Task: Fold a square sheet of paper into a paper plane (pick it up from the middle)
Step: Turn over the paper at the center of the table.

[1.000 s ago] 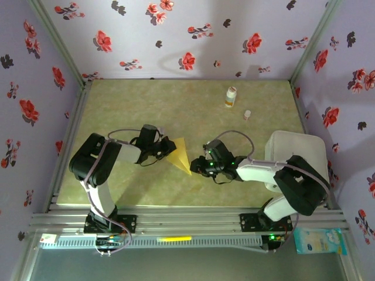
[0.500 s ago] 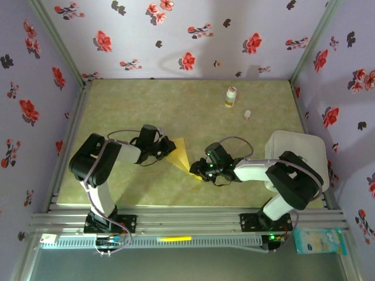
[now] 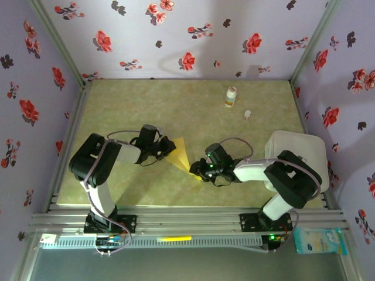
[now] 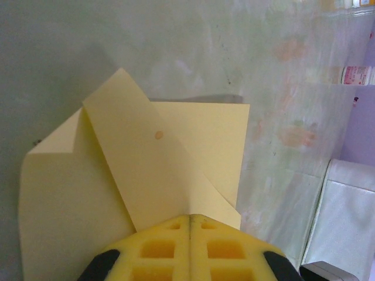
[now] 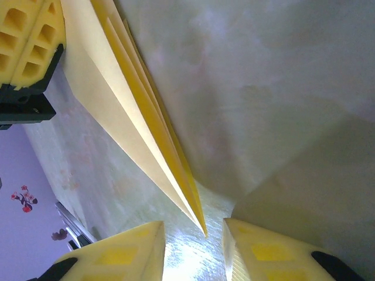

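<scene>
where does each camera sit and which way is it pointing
top external: fixed above and behind the bases, looking down on the table; both arms show, with the left gripper and right gripper at the folded yellow paper.
left wrist: on the left arm, looking past its gripper, shut on the paper, towards the white bottle.
right wrist: on the right arm, low over the table, looking between its open fingers at the paper's tip.
shared: top and right wrist both show the left gripper holding the paper.
</scene>
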